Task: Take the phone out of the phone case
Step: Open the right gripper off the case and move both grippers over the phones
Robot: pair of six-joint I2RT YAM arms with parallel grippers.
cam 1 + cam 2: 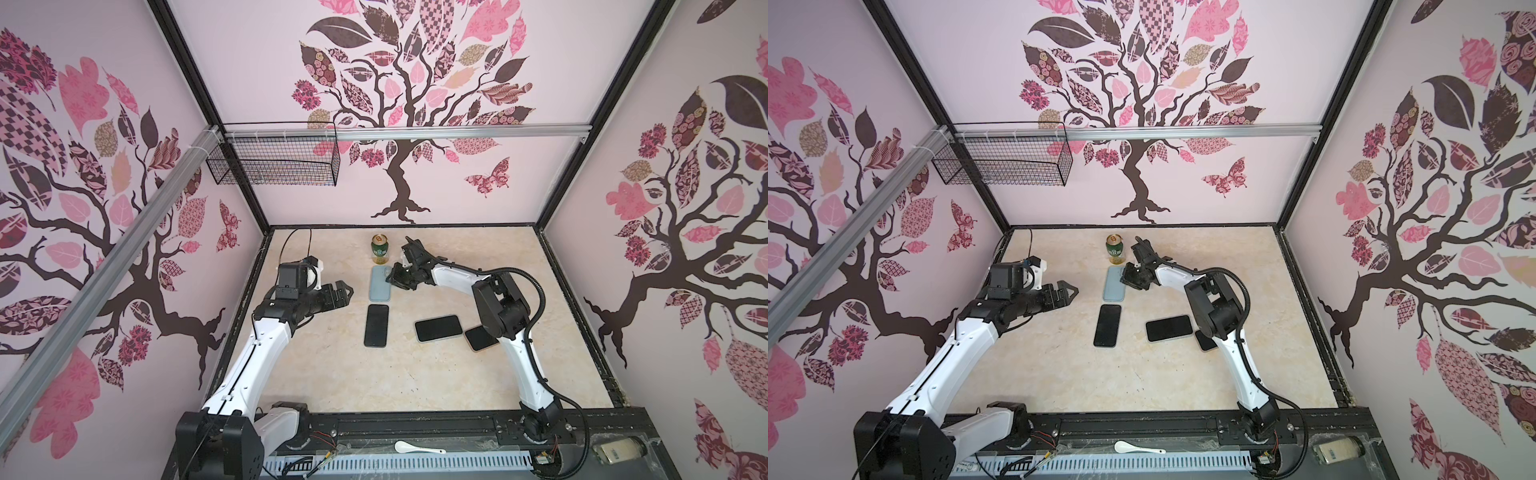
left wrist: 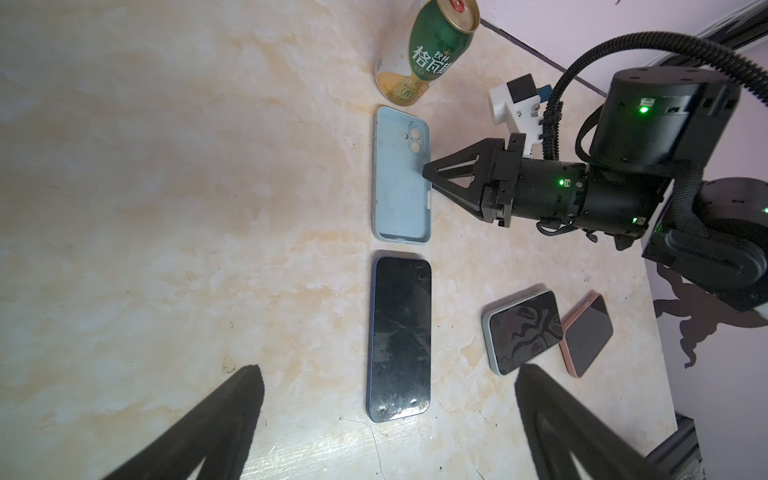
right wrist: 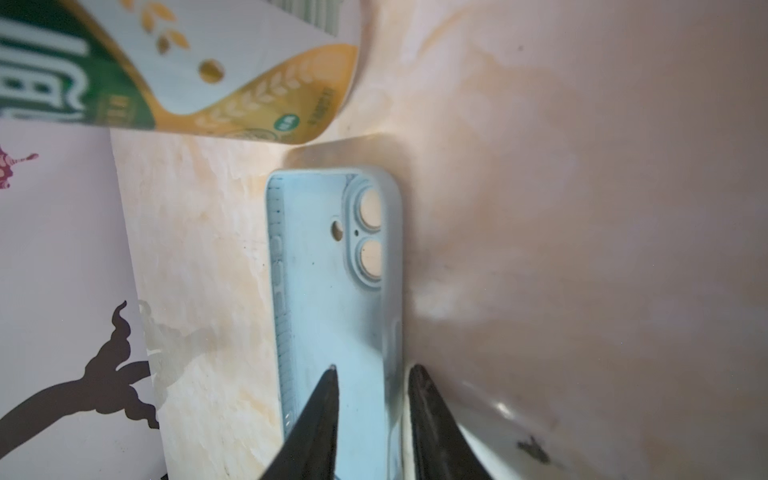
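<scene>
An empty light blue phone case (image 1: 380, 283) (image 1: 1114, 283) (image 2: 401, 178) (image 3: 324, 270) lies hollow side up on the marble table. The phone (image 1: 376, 325) (image 1: 1107, 325) (image 2: 400, 336), dark screen up with a blue rim, lies flat on the table just in front of the case, apart from it. My right gripper (image 1: 391, 277) (image 1: 1124, 277) (image 2: 426, 174) (image 3: 374, 368) is at the case's right side wall, open a little: one finger inside the case, one outside, a gap to the wall. My left gripper (image 1: 348, 296) (image 1: 1072, 297) (image 2: 388, 368) hovers left of both, wide open and empty.
A green and gold can (image 1: 379, 248) (image 2: 424, 50) stands just behind the case. Two more phones in cases, one pale (image 1: 438, 328) (image 2: 523, 330), one pink (image 1: 480, 337) (image 2: 586, 334), lie at the right by the right arm. A wire basket (image 1: 274, 162) hangs at the back left wall.
</scene>
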